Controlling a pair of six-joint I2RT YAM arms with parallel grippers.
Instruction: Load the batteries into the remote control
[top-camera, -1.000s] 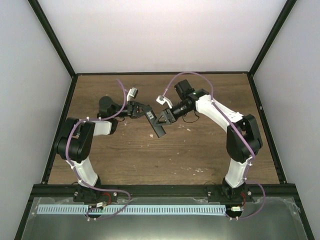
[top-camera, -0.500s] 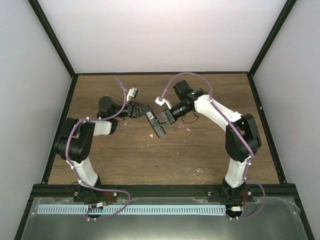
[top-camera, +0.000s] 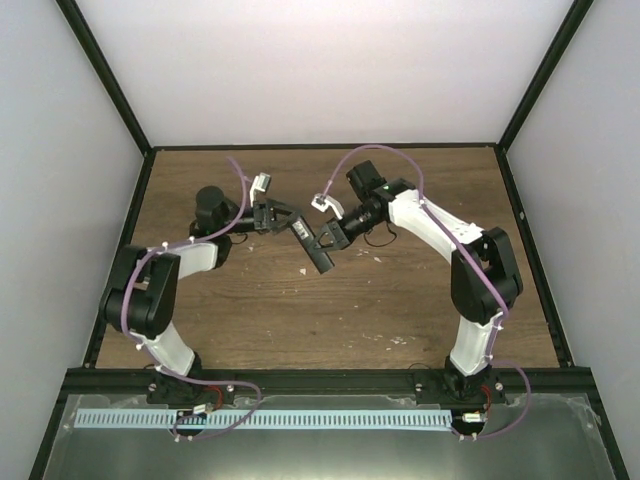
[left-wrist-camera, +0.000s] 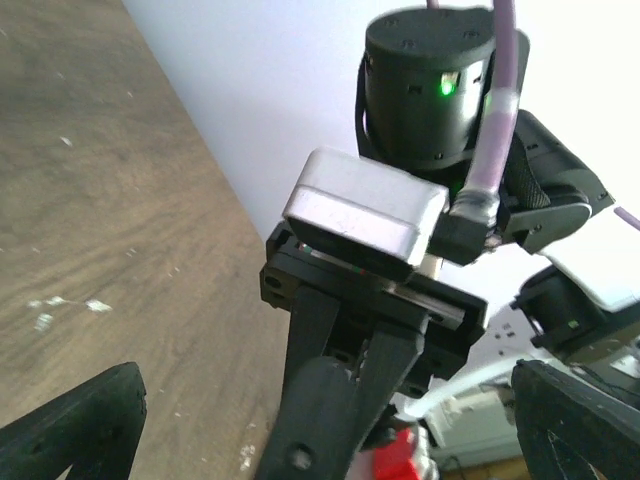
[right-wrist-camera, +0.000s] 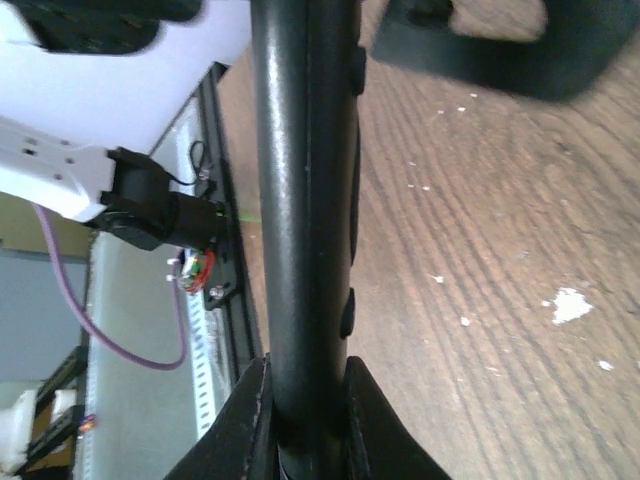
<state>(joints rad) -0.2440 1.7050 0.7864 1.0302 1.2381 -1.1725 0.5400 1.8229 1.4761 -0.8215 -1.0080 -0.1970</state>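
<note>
The remote control (top-camera: 315, 254) was a slim, long black plastic bar. Seen from above, it slanted over the middle of the wooden table (top-camera: 400, 300), its far end toward the left and its near end toward the right. The right gripper (top-camera: 327, 240) clamped it from the right side. In the right wrist view it ran lengthwise between the two fingers (right-wrist-camera: 245, 420), edge-on, with small raised buttons along one side.

From above and behind, the top external camera takes in the whole table (top-camera: 400, 310), whose middle both wrist cameras share close up: the left facing the right arm (left-wrist-camera: 430, 80), the right looking near-left along the remote control (right-wrist-camera: 300, 200).
</note>
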